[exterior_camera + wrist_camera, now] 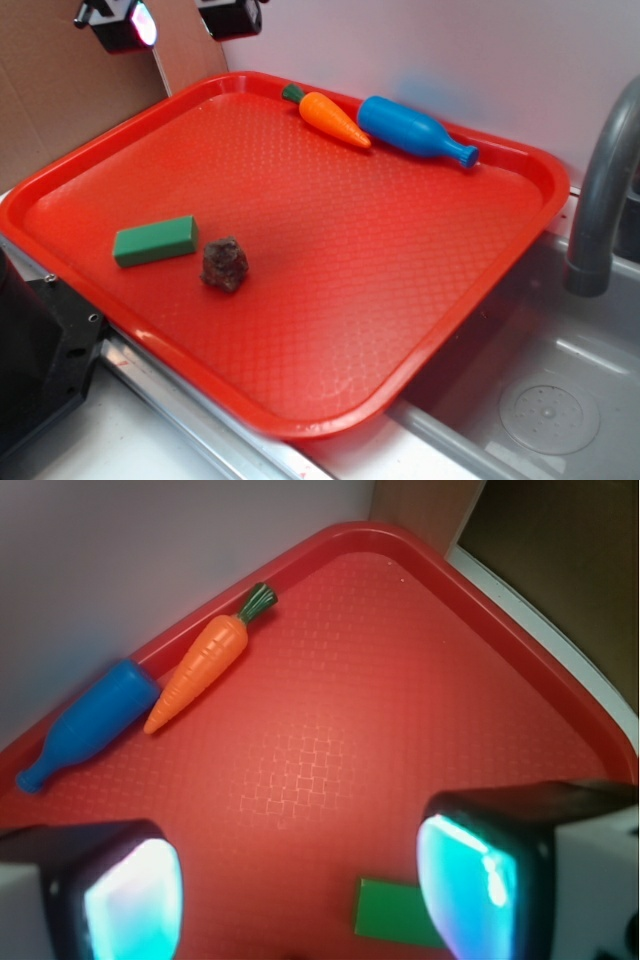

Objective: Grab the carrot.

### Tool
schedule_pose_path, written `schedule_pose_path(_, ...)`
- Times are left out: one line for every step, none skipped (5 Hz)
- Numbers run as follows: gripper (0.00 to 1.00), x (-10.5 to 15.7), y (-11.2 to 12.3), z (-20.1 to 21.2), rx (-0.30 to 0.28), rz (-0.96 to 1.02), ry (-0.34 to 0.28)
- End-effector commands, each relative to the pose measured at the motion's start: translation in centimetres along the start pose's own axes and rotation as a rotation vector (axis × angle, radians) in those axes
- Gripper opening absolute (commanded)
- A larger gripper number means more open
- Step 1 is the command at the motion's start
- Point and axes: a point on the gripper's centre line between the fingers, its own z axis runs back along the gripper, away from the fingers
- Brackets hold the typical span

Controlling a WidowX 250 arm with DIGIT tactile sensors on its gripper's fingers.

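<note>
Red tray (480,300): carrot (200,670) touching bottle (85,725). Gripper (300,880) spread, empty; straddle carrot's middle, clear of bottle.

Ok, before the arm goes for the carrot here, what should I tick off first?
1. Carrot in plain view, uncovered: ok.
2. Gripper open, nothing between its fingers: ok.
3. Gripper close to the carrot: not ok; it hangs well short of it in the wrist view.
4. Room beside the carrot: not ok; the blue bottle lies right at its tip, touching or nearly so.
5. Green block and brown lump away from the carrot: ok.
6. Carrot's green top clear of the tray rim: cannot tell.
</note>
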Motion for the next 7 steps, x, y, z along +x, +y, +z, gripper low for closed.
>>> schedule_pose_path(1.00, 2.3, 0.5, -4.1, 0.057, 0.097, -0.084)
schedule_pose_path(1.00, 3.7, -0.5, -5.4, 0.059, 0.099, -0.168)
schedule_pose_path(1.00, 6.1, -1.1, -7.4, 0.083, 0.075, -0.198)
schedule_pose_path(1.00, 8.8, -2.4, -10.7, 0.036, 0.010, -0.151)
schedule_pose_path(1.00, 9.8, -4.3, -13.1, 0.019, -0.088, -0.122)
schedule_pose_path(1.00, 9.8, -5.4, -13.6, 0.020, -0.140, -0.134)
schedule_pose_path(1.00, 9.5, -5.6, -14.2, 0.035, -0.156, -0.120)
